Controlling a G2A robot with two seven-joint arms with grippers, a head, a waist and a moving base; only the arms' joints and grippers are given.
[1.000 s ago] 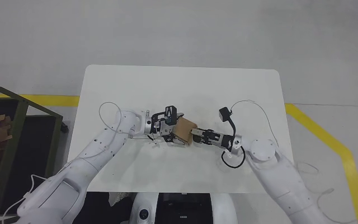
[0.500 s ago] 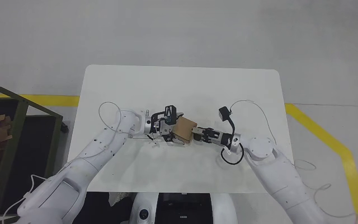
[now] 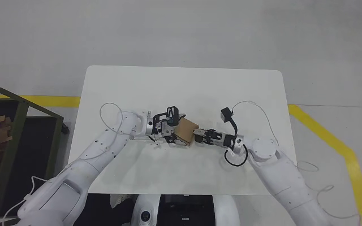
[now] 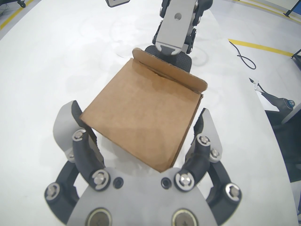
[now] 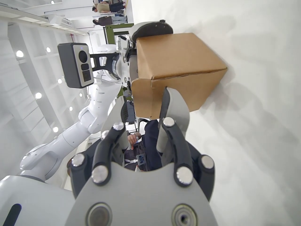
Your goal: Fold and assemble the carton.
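Left gripper (image 4: 138, 118) open around carton (image 4: 143, 104) on table (image 3: 226, 90); right gripper (image 4: 172, 54) at flap (image 4: 169, 72), grip: cannot tell.

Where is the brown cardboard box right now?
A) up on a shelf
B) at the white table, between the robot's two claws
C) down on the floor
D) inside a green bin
B: the carton is at the white table, with the left claw open around it and the right claw at its flap end.
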